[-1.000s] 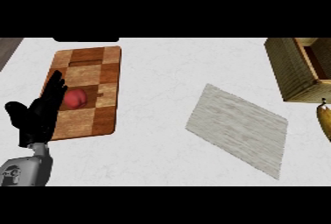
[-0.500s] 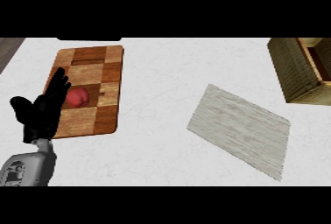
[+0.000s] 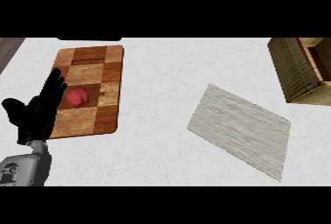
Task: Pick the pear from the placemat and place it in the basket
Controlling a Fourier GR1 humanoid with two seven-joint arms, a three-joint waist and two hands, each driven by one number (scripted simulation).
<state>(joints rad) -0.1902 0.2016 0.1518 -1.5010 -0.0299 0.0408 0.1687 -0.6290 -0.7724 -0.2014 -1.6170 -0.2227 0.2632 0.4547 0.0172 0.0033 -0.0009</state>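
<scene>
Reaching over the left edge of the checkered wooden board (image 3: 90, 72), the left hand (image 3: 40, 111) has its fingers straight and released, holding nothing. Its fingertips lie just beside the red fruit (image 3: 77, 97), which rests on the board's middle squares. Compared with a moment ago, the hand has shifted only slightly and the fruit has not moved. A pale grey placemat (image 3: 242, 129) lies bare near the centre-right, well apart from the fruit. The wooden basket (image 3: 294, 72) sits at the upper right edge.
</scene>
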